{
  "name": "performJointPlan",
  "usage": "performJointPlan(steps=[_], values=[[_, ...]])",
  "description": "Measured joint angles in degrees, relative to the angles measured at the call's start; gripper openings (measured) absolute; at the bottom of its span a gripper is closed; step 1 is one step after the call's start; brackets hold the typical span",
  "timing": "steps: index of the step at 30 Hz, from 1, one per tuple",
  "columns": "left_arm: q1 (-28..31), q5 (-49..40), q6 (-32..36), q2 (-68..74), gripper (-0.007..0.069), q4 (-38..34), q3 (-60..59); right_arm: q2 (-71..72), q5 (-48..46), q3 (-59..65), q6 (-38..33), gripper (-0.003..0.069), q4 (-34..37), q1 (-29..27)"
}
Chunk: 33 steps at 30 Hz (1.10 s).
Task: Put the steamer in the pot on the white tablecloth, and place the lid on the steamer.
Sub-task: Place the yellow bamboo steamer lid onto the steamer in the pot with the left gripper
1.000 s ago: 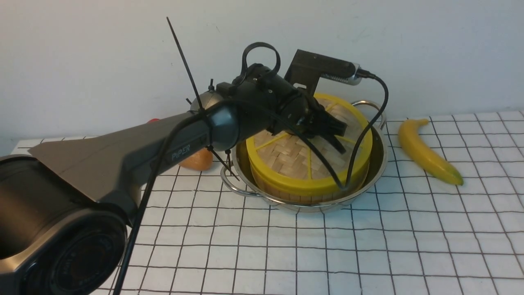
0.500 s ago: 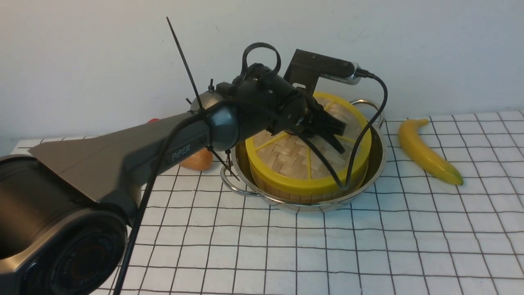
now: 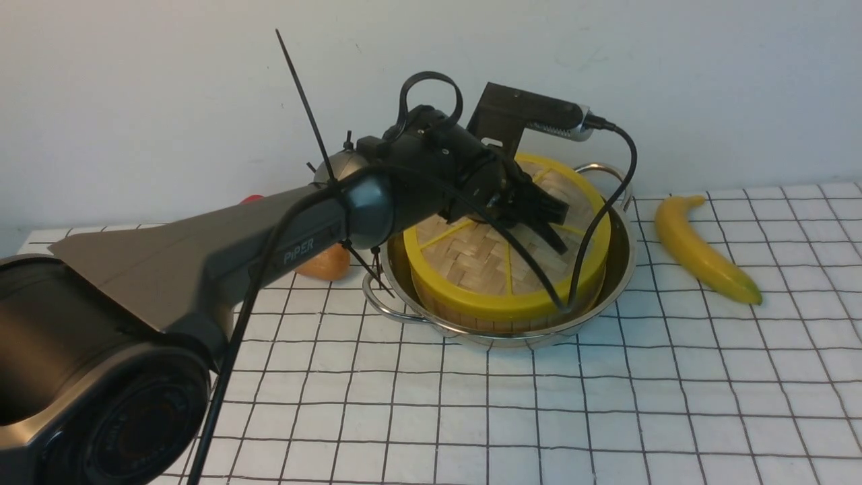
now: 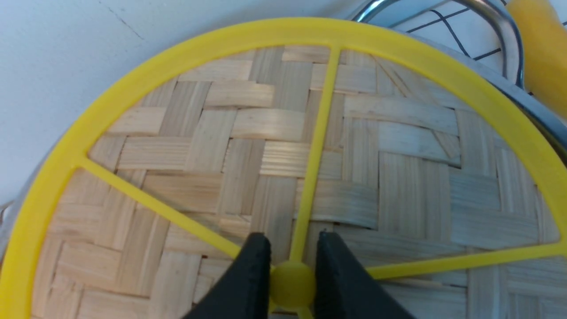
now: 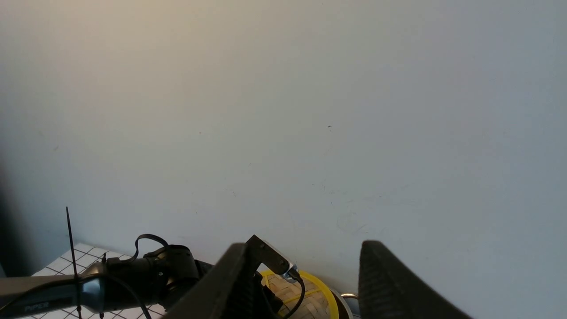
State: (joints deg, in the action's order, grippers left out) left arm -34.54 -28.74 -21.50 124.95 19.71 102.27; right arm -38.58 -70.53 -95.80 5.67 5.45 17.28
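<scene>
The pot (image 3: 623,250) stands on the white tablecloth (image 3: 539,417) near the back wall. The steamer (image 3: 471,318) sits inside it, and only its wooden wall shows. The lid (image 3: 485,264) covers the steamer's top. My left gripper (image 3: 555,225) reaches over the lid from the left. In the left wrist view this left gripper (image 4: 292,239) is shut on the lid's (image 4: 398,146) yellow centre knob (image 4: 292,285), one finger on each side. My right gripper (image 5: 304,244) is open and empty, held in the air and facing the wall.
A banana (image 3: 704,249) lies on the cloth to the right of the pot. An orange-brown round item (image 3: 323,264) sits left of the pot, partly behind my left arm. The wall rises just behind the pot.
</scene>
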Motion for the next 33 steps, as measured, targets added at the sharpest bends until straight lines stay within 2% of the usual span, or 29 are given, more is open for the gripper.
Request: performJointPlan(steps=[6, 15, 26, 33], values=[[0.0, 0.0, 0.0, 0.0, 0.0126, 0.38, 0.0, 0.0, 0.0, 0.0, 0.0, 0.0336, 0.0, 0.0], [-0.01, 0.77, 0.0, 0.0, 0.0328, 2.49, 0.0, 0.0, 0.0, 0.0, 0.0, 0.0336, 0.37, 0.0], [-0.01, 1.95, 0.0, -0.07, 0.0345, 2.83, 0.0, 0.0, 0.0, 0.0, 0.0, 0.0336, 0.41, 0.0], [-0.01, 0.92, 0.06, -5.78, 0.0344, 3.49, 0.07, 0.0, 0.0, 0.0, 0.0, 0.0336, 0.41, 0.0]])
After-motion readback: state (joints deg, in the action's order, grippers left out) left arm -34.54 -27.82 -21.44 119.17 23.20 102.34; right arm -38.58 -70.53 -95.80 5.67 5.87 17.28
